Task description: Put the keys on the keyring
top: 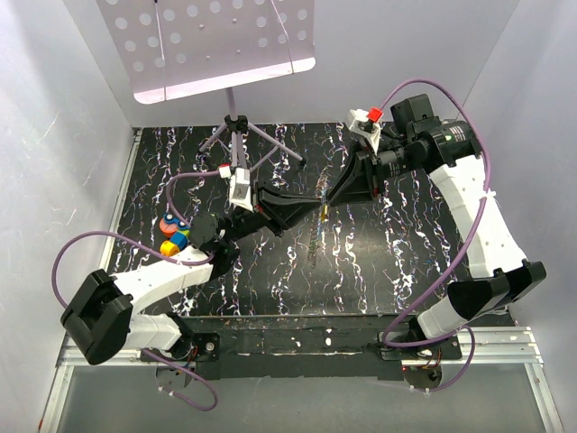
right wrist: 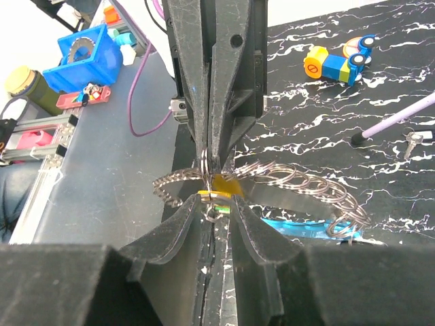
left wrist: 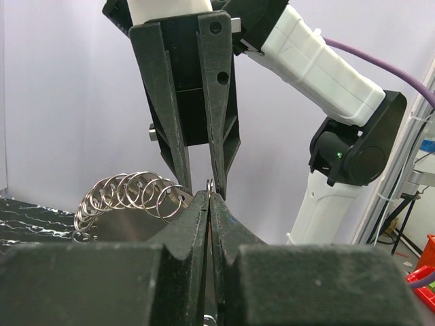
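Above the tabletop's (top: pixel 379 262) middle, the keyring (left wrist: pixel 132 195) is pinched by the closed left gripper (left wrist: pixel 209 198), and the yellow key (right wrist: pixel 223 185) is beside it, near the part-open right gripper (right wrist: pixel 216 204). Threading is judged unfinished. The blue key (right wrist: pixel 292 227) is glimpsed beneath, attachment unclear.

shiny metal keyring (left wrist: pixel 136 193), yel plastic key (right wrist: pixel 223 185)

The left gripper (top: pixel 311 213) and right gripper (top: pixel 332 202) meet tip to tip above the middle of the black marbled table (top: pixel 388 271). A chain of metal rings (right wrist: pixel 299 180) hangs between them, beside a yellow-headed key (right wrist: pixel 223 185). Coloured toy blocks (top: pixel 173 234) lie at the left, and a tripod music stand (top: pixel 236 126) is behind.
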Controlling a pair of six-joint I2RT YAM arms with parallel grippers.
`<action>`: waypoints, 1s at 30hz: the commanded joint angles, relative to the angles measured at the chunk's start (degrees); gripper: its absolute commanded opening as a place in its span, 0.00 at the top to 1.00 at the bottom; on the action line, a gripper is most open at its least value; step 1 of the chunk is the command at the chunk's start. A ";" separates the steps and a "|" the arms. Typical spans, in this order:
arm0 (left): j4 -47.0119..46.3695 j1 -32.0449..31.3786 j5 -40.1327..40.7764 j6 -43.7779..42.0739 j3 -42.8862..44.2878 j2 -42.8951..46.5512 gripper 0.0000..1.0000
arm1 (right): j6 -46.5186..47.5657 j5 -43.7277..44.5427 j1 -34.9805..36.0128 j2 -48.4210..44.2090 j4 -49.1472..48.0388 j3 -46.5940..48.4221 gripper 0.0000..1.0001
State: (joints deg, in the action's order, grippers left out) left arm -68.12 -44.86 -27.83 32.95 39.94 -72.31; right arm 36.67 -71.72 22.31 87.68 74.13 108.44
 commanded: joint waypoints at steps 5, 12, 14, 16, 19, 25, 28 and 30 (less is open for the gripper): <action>0.87 -0.23 -0.03 -2.10 -0.75 3.23 1.00 | 4.11 -4.04 -1.30 -1.63 4.35 3.97 0.68; 4.13 0.04 0.50 -4.38 -0.22 4.11 1.00 | 5.52 -4.48 -2.00 -2.51 5.06 3.53 0.68; 4.05 -0.05 0.24 -4.21 -0.04 4.11 1.00 | 5.43 -4.30 -2.00 -2.51 4.80 3.44 0.68; 3.78 0.04 0.06 -3.95 -0.13 4.02 1.00 | 5.43 -4.30 -2.00 -2.51 4.71 3.44 0.68; 3.96 0.04 0.06 -4.12 -0.39 3.93 1.00 | 5.61 -3.34 -2.09 -2.51 4.80 3.71 0.68; 7.81 0.83 0.94 -7.10 -1.01 5.78 1.00 | 3.07 -2.28 -2.88 -2.51 3.40 4.32 0.68; 10.54 1.35 1.82 -8.86 -1.53 7.09 1.00 | 2.27 -2.37 -3.06 -2.51 2.95 3.97 0.68; 11.69 1.44 2.08 -9.48 -1.71 7.54 1.00 | 2.18 -2.19 -3.06 -2.60 2.87 3.62 0.68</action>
State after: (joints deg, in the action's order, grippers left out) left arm -58.35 -44.07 -27.79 26.48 38.59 -67.96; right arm 40.05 -73.65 19.55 86.83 76.60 110.32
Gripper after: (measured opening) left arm 0.010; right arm 0.316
